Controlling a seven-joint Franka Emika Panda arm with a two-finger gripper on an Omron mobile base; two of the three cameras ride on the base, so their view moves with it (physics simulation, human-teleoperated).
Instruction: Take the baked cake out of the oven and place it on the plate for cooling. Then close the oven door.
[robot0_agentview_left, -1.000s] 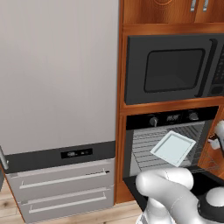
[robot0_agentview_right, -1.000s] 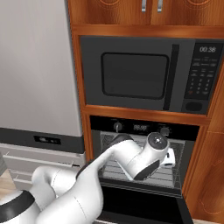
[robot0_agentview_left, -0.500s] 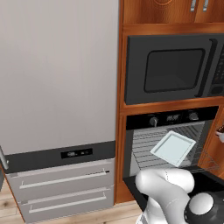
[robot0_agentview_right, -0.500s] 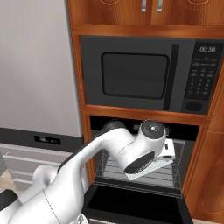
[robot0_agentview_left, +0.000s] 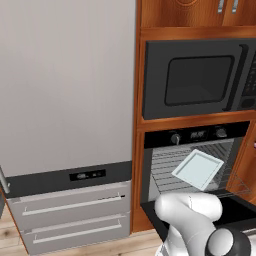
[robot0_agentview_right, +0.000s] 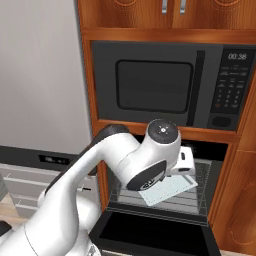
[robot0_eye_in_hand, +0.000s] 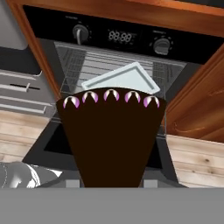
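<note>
- A simulated kitchen of reddish wood cabinetry, with a tall grey refrigerator at left and a pale plank floor below.
- A black microwave with a keypad sits in the cabinet column directly above the oven.
- The oven door hangs dropped open, its dark panel lying level in front of the cavity.
- Inside, a pale square tray rests tilted on the wire racks, below the two round knobs and the small digital display.
- In the hand view a dark brown wedge of cake, topped along its curved edge by a row of pink-and-white dollops, stands in front of the open oven, covering the lower middle of the cavity and the door.
- The cake slice rises from where the pincer sits at the bottom of that view; its fingertips are hidden behind the wedge, so whether it is grasping the cake cannot be told for certain.
- The white arm bends across the oven opening in the right base view.
</note>
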